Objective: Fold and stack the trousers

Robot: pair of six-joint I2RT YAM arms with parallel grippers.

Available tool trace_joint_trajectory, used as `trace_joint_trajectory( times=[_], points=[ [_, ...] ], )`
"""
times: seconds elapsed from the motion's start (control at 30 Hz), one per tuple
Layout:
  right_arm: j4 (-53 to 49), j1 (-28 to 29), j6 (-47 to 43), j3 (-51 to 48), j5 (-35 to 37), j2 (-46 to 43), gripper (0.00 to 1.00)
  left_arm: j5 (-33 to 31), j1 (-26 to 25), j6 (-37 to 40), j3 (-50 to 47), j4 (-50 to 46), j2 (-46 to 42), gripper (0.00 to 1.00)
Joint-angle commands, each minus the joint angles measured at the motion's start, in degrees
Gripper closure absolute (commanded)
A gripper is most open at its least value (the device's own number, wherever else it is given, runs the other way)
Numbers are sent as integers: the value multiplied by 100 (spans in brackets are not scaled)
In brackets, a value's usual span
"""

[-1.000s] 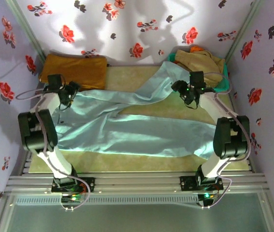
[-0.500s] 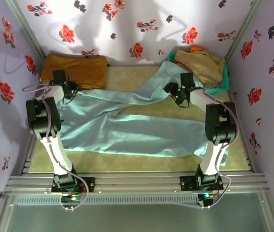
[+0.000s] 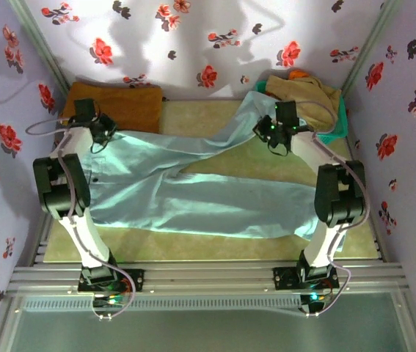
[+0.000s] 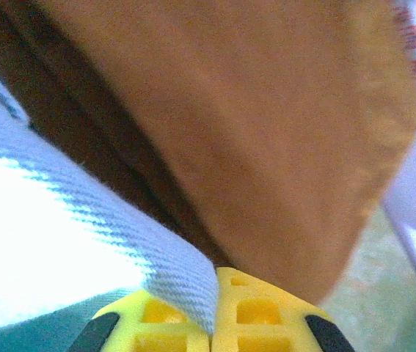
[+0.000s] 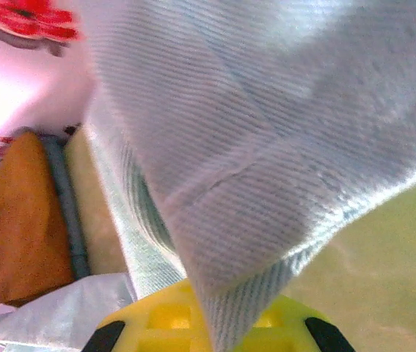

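In the top view, a mustard-brown cloth [image 3: 112, 103] is seen lying flat in the bench's [image 3: 208, 114] 10 o'clock corner, against the flowered wall [image 3: 193, 44]. Just at its 6 o'clock edge the left gripper [image 3: 99, 134] is held, at the waist end of the trousers [image 3: 193, 198]. In the left wrist view the two yellow fingers [image 4: 259, 315] are pressed together on a fold of the pale blue-grey cloth, so the gripper is closed on the trousers; the brown cloth is seen close behind it.

The trousers are spread across the middle of the bench, from about 9 o'clock to about 4 o'clock. One leg is laid flat along the 6 o'clock side and reaches the 4 o'clock edge. The other leg is drawn out from the crotch toward 1 o'clock, where it is raised off the bench.

At about 1 o'clock the right gripper [image 3: 274, 136] is held on that raised leg. In the right wrist view a thick fold of the ribbed pale cloth is pinched between its yellow fingers [image 5: 156, 315] and hangs over them, so this gripper too is closed on the trousers.

In the 2 o'clock corner, beige-tan garments [image 3: 303, 92] are heaped in a teal basket [image 3: 340, 125], just beside the right gripper.
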Motion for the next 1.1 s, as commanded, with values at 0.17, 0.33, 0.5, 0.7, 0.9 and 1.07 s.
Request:
trace_joint_trajectory(
  times=[0.17,0.33,0.5,0.7,0.9,1.07],
  points=[
    [-273,-126,-257,366,166,-1069,100,507,68,228,321,-300,-1167,100],
    [-301,-468,-272,317,146,-1576,100,688,214,519,582,-746,-1711,100],
    [-345,-562,-275,237,50,-1785,100,722,251,638,517,-992,-1960,100],
    [-394,-558,-239,-223,42,-2397,100,480,286,560,-250,-936,-2951,100],
    [-907,-394,-380,-815,367,-3843,100,329,304,702,-917,-1543,-4460,100],
    [-1835,-127,-590,-1269,736,-5190,100,331,295,716,-1650,-2051,-5664,100]
  ],
)
